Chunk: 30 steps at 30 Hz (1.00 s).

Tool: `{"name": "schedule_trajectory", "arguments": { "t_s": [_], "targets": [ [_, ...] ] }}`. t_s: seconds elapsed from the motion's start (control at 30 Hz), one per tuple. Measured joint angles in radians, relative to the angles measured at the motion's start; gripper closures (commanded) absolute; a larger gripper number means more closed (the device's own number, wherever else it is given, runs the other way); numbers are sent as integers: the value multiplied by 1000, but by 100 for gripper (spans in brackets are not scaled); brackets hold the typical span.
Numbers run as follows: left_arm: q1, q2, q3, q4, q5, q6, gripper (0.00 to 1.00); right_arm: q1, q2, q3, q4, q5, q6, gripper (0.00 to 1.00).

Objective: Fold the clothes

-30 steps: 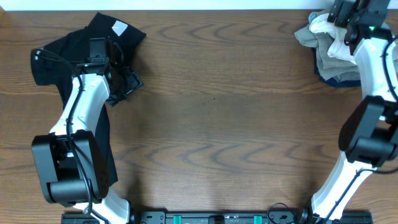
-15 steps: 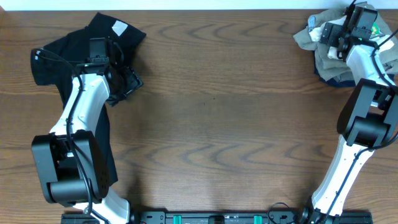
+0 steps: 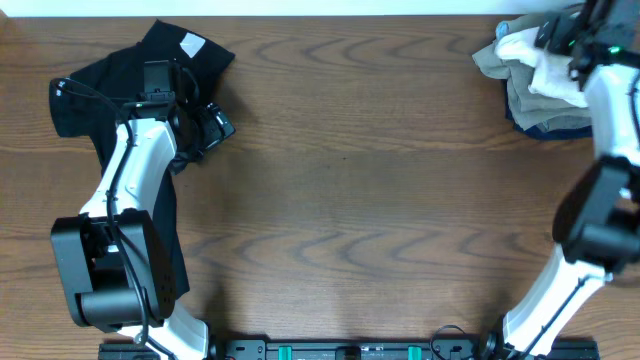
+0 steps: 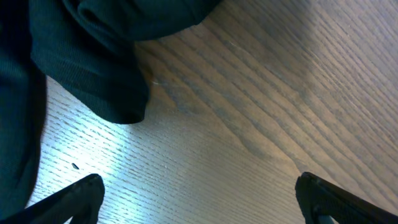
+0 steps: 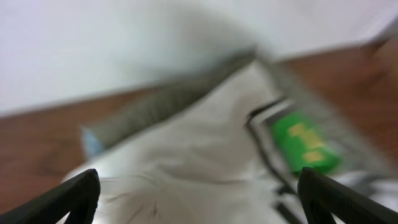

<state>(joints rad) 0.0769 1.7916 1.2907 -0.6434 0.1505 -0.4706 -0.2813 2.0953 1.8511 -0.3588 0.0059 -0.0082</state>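
Observation:
The black shirt lies crumpled at the table's far left, partly under my left arm. Its hem fills the top left of the left wrist view. My left gripper hangs just right of the shirt, low over bare wood; its jaws stand wide open with nothing between them. The white T-shirt is bunched at the far right corner. In the blurred right wrist view its white cloth and green print show. My right gripper hovers open over it, holding nothing.
Under the white T-shirt sits a stack of khaki and navy garments. A white tag shows on the black shirt. The brown wooden table stretches between the two arms. A pale wall runs along its far edge.
The left gripper's jaws have spread wide. The right arm has swung about over the pile, and the white T-shirt has shifted slightly.

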Motion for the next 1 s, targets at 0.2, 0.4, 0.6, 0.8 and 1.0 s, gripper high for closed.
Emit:
{"name": "schedule_trajectory", "arguments": {
  "t_s": [0.2, 0.4, 0.6, 0.8, 1.0],
  "targets": [
    [0, 0, 0, 0, 0, 0, 2, 0, -238, 7, -186, -37, -1, 1],
    [0, 0, 0, 0, 0, 0, 2, 22, -298, 13, -417, -103, -1, 1],
    [0, 0, 0, 0, 0, 0, 2, 107, -299, 7, -540, -130, -1, 1],
    [0, 0, 0, 0, 0, 0, 2, 233, -327, 6, -601, -141, -1, 1],
    [0, 0, 0, 0, 0, 0, 2, 335, -378, 6, -624, -150, 0, 1]
  ]
}}
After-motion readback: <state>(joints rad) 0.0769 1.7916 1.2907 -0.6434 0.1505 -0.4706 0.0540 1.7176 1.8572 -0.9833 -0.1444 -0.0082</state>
